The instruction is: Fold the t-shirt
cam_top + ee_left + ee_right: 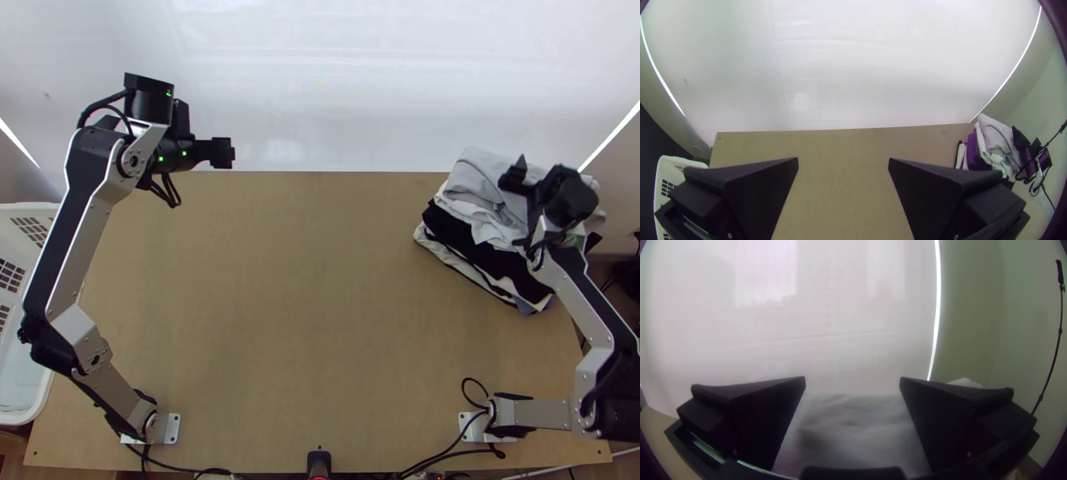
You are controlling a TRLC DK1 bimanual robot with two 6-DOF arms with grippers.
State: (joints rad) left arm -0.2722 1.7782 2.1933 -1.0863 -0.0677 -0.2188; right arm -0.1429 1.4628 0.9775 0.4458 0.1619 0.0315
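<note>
I judge nothing remains to fold: grey cloth (pixel 472 172) tops the stack (pixel 472 248) by my spread right jaws; left jaws spread too.

Table (pixel 312 304): 1. Robot arms: 2, left arm (pixel 68 240) and right arm (pixel 582 296). Grippers: 2, left gripper (pixel 223 152) and right gripper (pixel 514 175). Black fingers (pixel 760 191): 4 in total, 2 per gripper. Metal base plates (pixel 170 429): 2, 1 per arm. Basket (pixel 28 210): 1, white. Stack of cloth (pixel 484 228): 1. Pieces in the stack: at least 3 by colour (grey, black, white); exact number cannot be told. White screen (pixel 320 88): 1. Thin black pole (pixel 1059 331): 1. Small black device (pixel 318 461) at the table's near edge: 1.
</note>
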